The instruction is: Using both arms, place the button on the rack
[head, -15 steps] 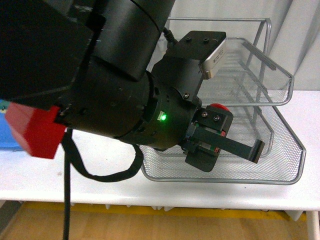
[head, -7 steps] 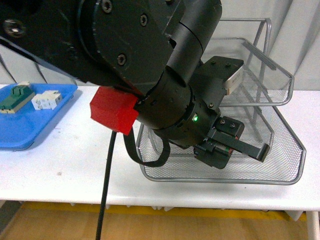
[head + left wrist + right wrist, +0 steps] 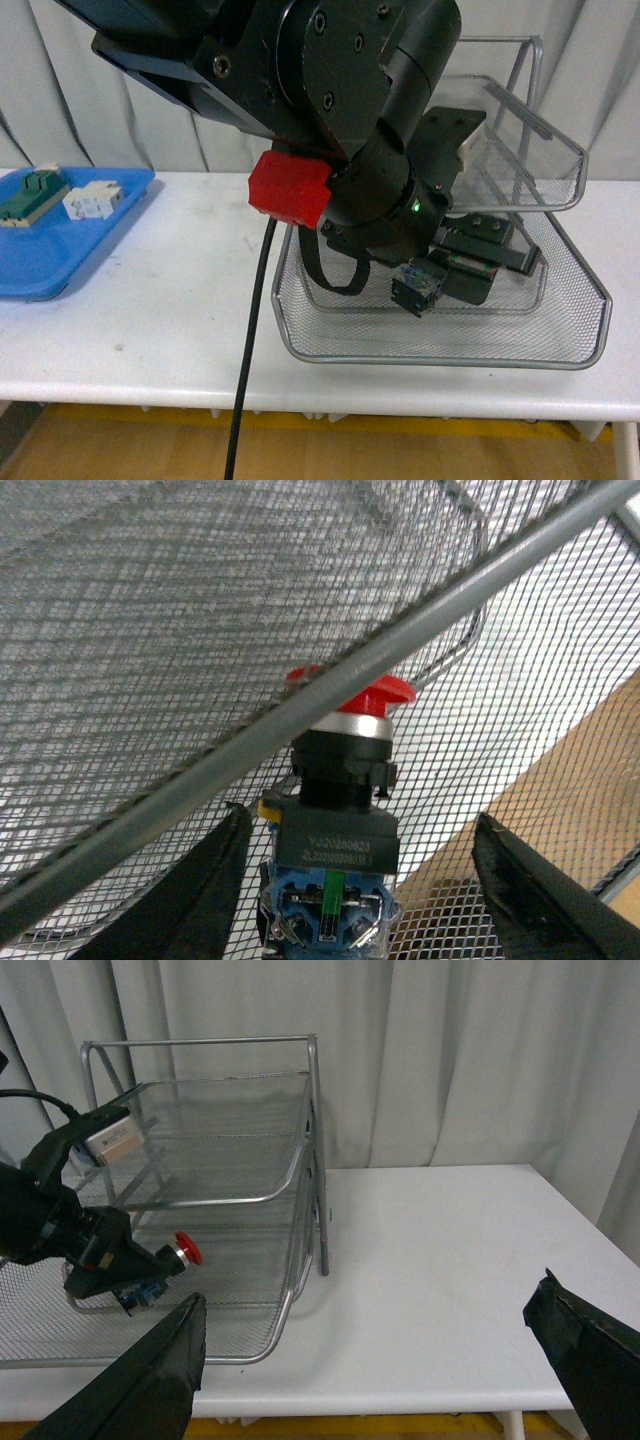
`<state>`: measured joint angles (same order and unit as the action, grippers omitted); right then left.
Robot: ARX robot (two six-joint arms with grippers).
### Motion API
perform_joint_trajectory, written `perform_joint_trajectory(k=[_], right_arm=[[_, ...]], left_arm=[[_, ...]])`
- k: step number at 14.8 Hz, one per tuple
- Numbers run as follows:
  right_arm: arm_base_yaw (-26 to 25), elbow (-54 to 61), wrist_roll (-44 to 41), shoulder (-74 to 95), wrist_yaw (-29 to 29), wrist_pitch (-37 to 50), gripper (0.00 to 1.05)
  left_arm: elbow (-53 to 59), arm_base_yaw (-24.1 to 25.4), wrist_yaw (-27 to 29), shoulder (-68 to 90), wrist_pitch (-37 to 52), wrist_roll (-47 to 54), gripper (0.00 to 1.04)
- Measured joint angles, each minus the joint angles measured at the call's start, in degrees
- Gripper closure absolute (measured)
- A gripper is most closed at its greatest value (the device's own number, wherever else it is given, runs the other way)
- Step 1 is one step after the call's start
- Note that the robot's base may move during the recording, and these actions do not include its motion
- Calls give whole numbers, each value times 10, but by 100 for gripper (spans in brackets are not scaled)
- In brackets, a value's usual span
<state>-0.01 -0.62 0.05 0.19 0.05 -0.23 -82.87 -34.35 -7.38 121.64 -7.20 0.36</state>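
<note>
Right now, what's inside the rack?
The button, low in the rack, between the fingers of the open left gripper. Whether it rests on the mesh can't be told. In the front view the arm covers much of the lower tier.

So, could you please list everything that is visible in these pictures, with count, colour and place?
button: one, red cap, black and blue body, in the rack's lowest tier
rack: one, silver wire mesh, two tiers, on the table
tray: one, blue, table's left end
flat switch: one, green and beige, in the tray
blocky component: one, white, in the tray
table: one, white
curtain: pale grey, behind the table
left gripper: black, open, fingers either side of the button
right gripper: black, open, empty, over the table
</note>
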Motion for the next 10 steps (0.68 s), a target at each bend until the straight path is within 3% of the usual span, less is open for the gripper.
perform_joint_trajectory(k=[3,10], right_arm=[[0,0,0,0,0,0,6],[0,0,0,0,0,0,6]], left_arm=[[30,12,-12,-42,26,-26,6],[253,57,-40,-243,59,-54,7]])
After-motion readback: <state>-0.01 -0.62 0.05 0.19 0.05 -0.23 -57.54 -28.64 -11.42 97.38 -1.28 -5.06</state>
